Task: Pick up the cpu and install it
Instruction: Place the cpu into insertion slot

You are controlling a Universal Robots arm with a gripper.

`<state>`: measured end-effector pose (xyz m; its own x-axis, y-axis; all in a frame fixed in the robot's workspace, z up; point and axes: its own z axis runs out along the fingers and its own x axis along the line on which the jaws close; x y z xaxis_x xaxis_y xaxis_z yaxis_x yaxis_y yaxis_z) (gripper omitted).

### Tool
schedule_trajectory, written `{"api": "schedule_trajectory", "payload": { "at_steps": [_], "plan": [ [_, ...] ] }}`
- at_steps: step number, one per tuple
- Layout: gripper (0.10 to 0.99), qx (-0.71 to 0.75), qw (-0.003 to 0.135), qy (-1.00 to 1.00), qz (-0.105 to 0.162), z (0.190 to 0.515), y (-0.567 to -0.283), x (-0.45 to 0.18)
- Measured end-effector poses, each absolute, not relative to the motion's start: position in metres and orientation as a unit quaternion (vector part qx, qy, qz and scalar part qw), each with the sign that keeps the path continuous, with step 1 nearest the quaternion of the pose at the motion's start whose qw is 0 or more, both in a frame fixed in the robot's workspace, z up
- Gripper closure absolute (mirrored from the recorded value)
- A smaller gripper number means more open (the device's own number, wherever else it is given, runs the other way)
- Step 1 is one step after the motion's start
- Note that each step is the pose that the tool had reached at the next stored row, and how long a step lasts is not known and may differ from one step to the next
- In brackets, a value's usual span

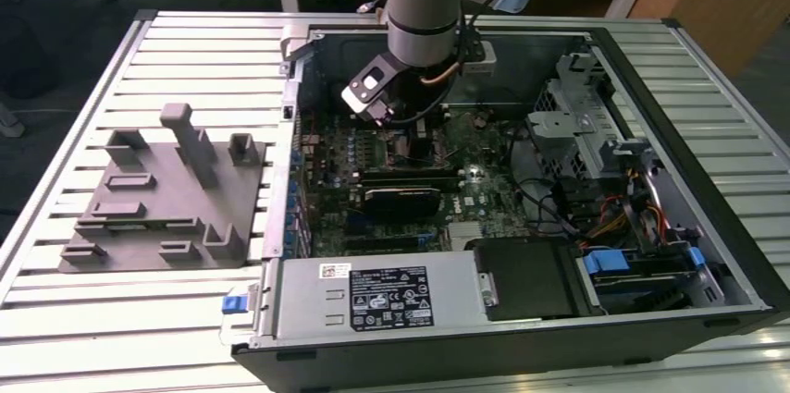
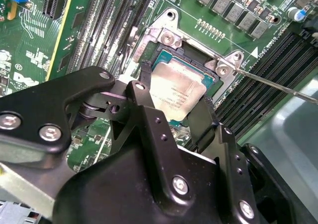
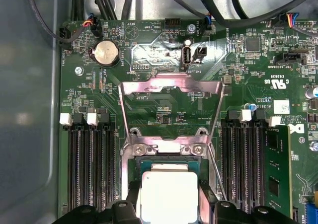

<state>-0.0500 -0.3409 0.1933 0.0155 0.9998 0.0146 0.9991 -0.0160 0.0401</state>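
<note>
The cpu (image 2: 175,91), a flat square chip with a shiny silver top, lies level in the motherboard socket (image 2: 211,77), whose teal rim shows along two of its edges. My gripper (image 2: 174,102) hangs right over it. One black finger (image 2: 144,87) presses each of two opposite sides, so the gripper is shut on the cpu. In the first wrist view the cpu (image 3: 169,194) sits between the fingertips of the gripper (image 3: 170,206), under the raised metal load plate (image 3: 171,87). In the exterior view the gripper (image 1: 395,120) reaches down into the open computer case (image 1: 691,314).
A grey plastic fixture block (image 1: 166,194) stands on the slatted table at the exterior view's left. Memory slots (image 3: 89,164) flank the socket, one holding a memory stick (image 3: 276,169). A thin socket lever (image 2: 278,87) sticks out sideways. The power supply (image 1: 370,296) and drive cage (image 1: 580,125) crowd the case.
</note>
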Motion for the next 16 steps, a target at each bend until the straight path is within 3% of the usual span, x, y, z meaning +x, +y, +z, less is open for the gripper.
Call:
{"api": "schedule_trajectory", "payload": {
  "at_steps": [9, 11, 12, 16],
  "plan": [
    [0.545, 0.712, 0.009, 0.701, 0.019, 0.1928, -0.3409, -0.0499],
    [0.533, 0.712, 0.009, 0.701, 0.019, 0.1928, -0.3409, -0.0499],
    [0.475, 0.712, 0.009, 0.701, 0.019, 0.1928, -0.3409, -0.0499],
    [0.475, 0.712, 0.009, 0.701, 0.019, 0.1927, -0.3409, -0.0499]
  ]
}}
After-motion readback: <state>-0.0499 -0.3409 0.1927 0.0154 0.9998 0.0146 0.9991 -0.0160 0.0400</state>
